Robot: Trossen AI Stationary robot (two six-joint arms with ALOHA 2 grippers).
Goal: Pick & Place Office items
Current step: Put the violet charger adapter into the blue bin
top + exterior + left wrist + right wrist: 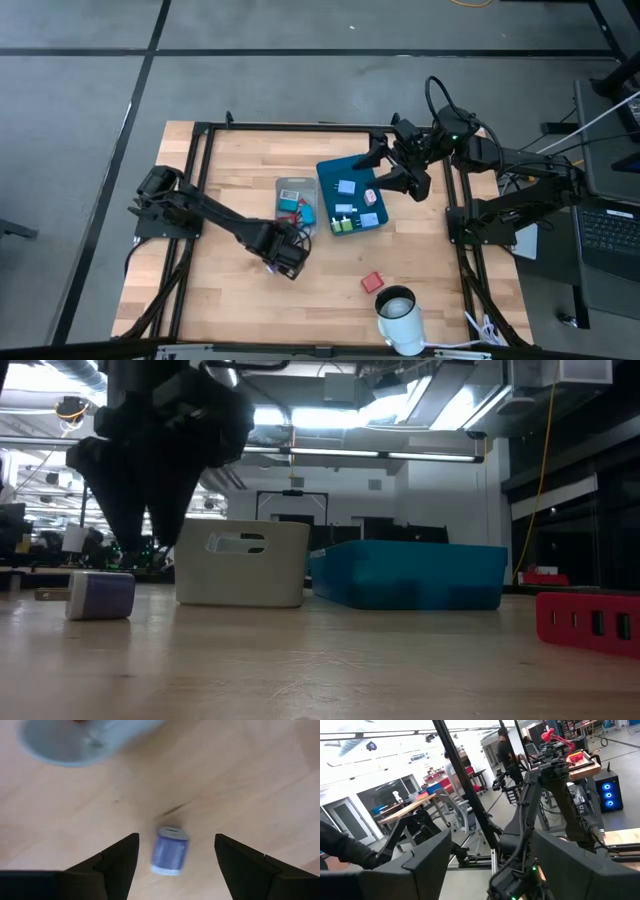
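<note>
Several small pieces already lie in the teal plastic tray (326,178); the spread left gripper (175,857) is above a purple-blue block (170,849), red block (372,282) beyond.

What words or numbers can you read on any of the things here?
None can be read.
Small blue piece below the open left gripper fingers: no readable print.
Grey bin: plain, only a handle slot.
Teal tray: no text seen.
Red piece: slots, no letters.
Pieces in the tray seen from above: too small to read.
</note>
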